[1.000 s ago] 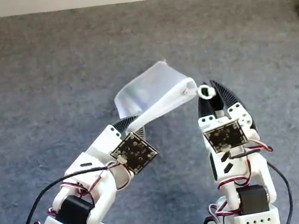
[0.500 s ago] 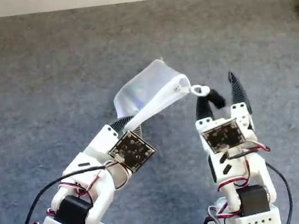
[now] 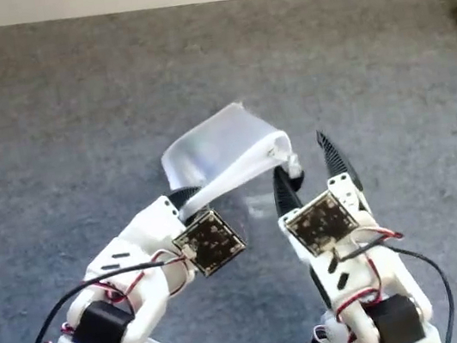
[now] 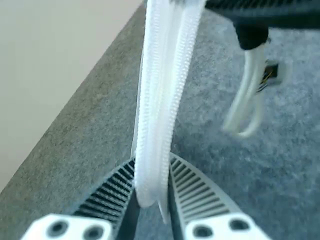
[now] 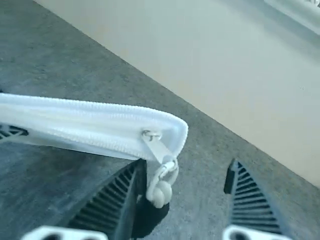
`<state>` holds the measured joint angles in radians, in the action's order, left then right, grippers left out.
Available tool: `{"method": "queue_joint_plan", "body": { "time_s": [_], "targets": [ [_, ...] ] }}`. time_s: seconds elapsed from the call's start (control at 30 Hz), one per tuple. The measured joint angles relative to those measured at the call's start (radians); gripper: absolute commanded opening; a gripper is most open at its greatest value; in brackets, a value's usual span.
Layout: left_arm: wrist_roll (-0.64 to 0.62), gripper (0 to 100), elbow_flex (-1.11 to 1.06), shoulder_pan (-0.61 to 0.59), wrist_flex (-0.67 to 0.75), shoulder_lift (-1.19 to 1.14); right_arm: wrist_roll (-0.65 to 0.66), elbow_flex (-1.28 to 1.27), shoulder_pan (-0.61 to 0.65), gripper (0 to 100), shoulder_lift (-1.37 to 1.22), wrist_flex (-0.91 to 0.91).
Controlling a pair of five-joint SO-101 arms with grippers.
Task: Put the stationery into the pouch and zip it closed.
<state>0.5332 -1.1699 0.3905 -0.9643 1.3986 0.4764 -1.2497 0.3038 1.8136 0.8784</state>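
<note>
We see the right gripper (image 3: pixel 297 154), jaws wide, shifted toward 9 o'clock, the pull (image 5: pixel 159 187) now just beside one finger. The left gripper (image 4: pixel 150 195) pinches the pouch (image 3: pixel 215 143), raised at its 1 o'clock. We judge the zip closed.

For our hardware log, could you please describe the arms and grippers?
The left arm and right arm are white plastic with black motors, red and black cables and square wrist boards. The left gripper and right gripper have black ribbed tapering fingers.
</note>
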Motion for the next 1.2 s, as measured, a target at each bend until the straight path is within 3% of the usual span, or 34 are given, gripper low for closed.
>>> {"method": "queue_joint_plan", "body": {
  "time_s": [0.33, 0.67, 0.87, 0.97, 1.13, 1.2],
  "targets": [
    [0.038, 22, 0.061, -0.008, -0.245, 0.009, 0.0, 0.184, 0.0, 23.5, 0.012, 0.341],
    [-0.032, 22, 0.215, -0.008, -0.456, 0.02, 0.0, 0.245, -0.003, 23.3, 0.012, 0.549],
    [-0.037, 22, 0.287, -0.017, -0.559, 0.021, 0.0, 0.245, -0.003, 4.1, 0.012, 0.572],
    [-0.037, 18, 0.293, -0.017, -0.582, 0.021, 0.0, 0.245, -0.005, 1.0, 0.012, 0.574],
    [-0.037, 0, 0.295, -0.057, -0.585, 0.021, 0.0, 0.235, -0.1, 1.2, 0.012, 0.571],
    [-0.037, 2, 0.295, -0.072, -0.585, 0.021, 0.0, 0.198, -0.164, 1.2, 0.012, 0.542]
  ]
}}
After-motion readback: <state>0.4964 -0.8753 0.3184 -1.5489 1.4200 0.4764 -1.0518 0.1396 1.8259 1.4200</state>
